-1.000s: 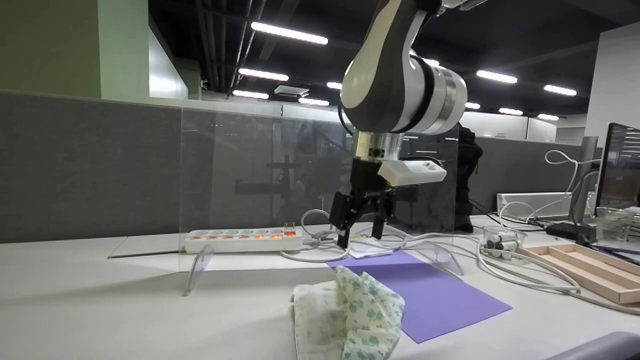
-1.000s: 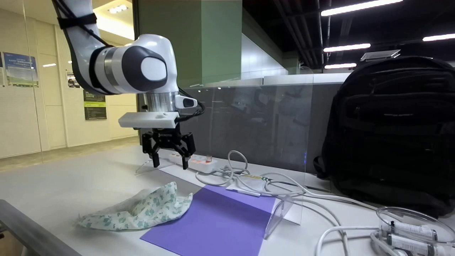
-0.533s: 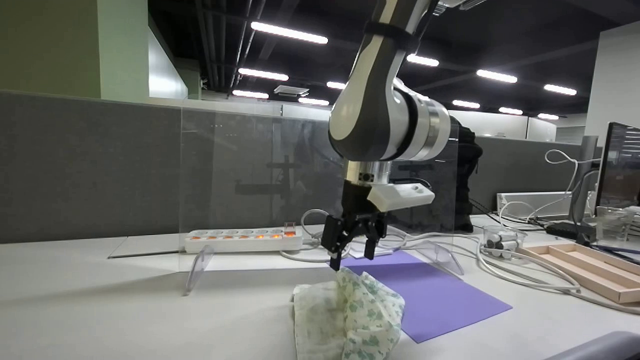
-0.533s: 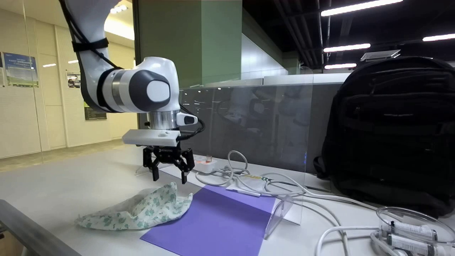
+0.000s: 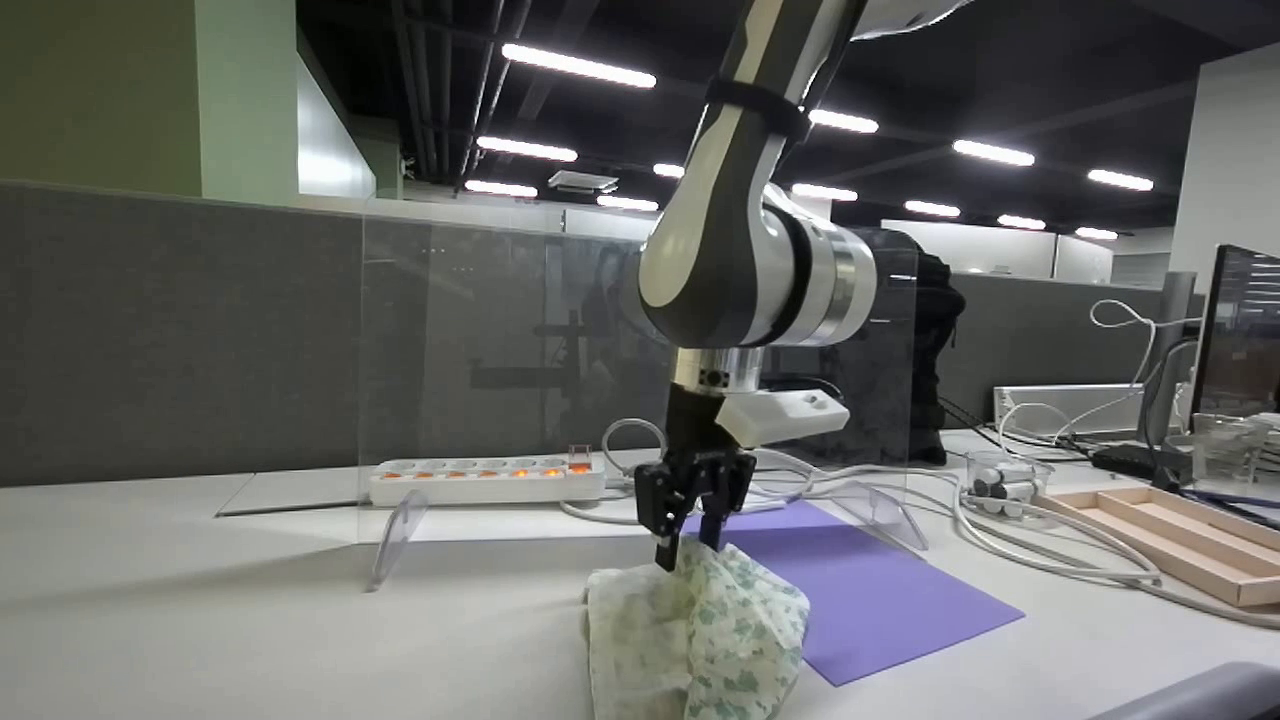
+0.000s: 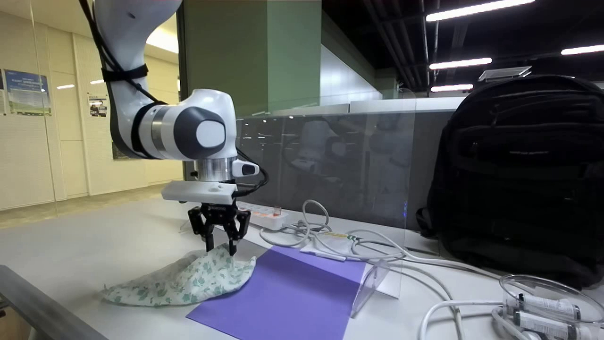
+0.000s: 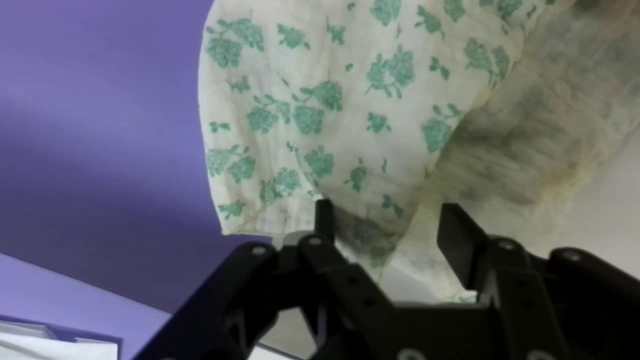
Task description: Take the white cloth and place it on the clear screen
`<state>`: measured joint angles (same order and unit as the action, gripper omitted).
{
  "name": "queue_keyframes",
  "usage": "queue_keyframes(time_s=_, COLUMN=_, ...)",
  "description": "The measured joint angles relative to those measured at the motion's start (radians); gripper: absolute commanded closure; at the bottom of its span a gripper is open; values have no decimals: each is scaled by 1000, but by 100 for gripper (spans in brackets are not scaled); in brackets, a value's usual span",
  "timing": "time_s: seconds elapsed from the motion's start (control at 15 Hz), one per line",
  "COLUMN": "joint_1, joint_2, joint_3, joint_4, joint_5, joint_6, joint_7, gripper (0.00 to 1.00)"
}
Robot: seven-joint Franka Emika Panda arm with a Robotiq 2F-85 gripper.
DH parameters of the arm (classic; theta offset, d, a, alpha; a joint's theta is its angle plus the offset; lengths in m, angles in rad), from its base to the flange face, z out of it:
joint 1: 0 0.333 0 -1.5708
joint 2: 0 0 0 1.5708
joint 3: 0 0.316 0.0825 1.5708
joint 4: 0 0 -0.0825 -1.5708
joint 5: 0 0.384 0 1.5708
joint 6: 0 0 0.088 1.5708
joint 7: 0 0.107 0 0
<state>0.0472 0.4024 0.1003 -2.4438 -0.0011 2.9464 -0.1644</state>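
The white cloth with green flowers lies crumpled on the table in both exterior views point(image 5: 745, 640) point(image 6: 203, 282), its edge over the purple sheet point(image 5: 890, 600). It fills much of the wrist view point(image 7: 320, 110). My gripper point(image 5: 690, 553) points down at the raised peak of the cloth, also in an exterior view point(image 6: 221, 249). In the wrist view its fingers point(image 7: 385, 215) are apart, with a fold of cloth in the gap; whether they touch it I cannot tell. The clear screen point(image 5: 450, 350) stands upright behind the cloth on clear feet, also in an exterior view point(image 6: 391, 189).
A white power strip point(image 5: 485, 487) and looping white cables point(image 6: 311, 226) lie behind the screen. A black backpack point(image 6: 514, 179) stands at the back. A clear cup with batteries point(image 5: 1008, 485), a wooden tray point(image 5: 1180, 545) and a monitor point(image 5: 1240, 340) are to the side.
My gripper has come down from above onto the cloth's peak, and its fingers have drawn closer together. The cloth, purple sheet and screen stay in place.
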Motion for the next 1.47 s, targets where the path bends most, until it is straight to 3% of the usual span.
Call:
queue_keyframes(time_s=0.27, joint_1=-9, joint_2=4, joint_3=19, joint_4=9, joint_5=0, joint_6=0, joint_7=-1, gripper=98)
queue_keyframes(time_s=0.33, joint_1=-12, joint_2=4, joint_3=23, joint_4=10, joint_5=0, joint_6=0, joint_7=-2, gripper=100)
queue_keyframes(time_s=0.73, joint_1=-13, joint_2=-12, joint_3=26, joint_4=31, joint_5=-11, joint_6=-1, joint_7=-12, gripper=100)
queue_keyframes(time_s=0.93, joint_1=-71, joint_2=-57, joint_3=108, joint_4=47, joint_5=31, joint_6=-56, joint_7=-82, gripper=100)
queue_keyframes(time_s=1.2, joint_1=-168, joint_2=-152, joint_3=245, joint_4=91, joint_5=208, joint_6=-242, joint_7=-280, gripper=100)
queue_keyframes(time_s=1.47, joint_1=-164, joint_2=-280, joint_3=229, joint_4=146, joint_5=313, joint_6=-468, joint_7=-405, gripper=100)
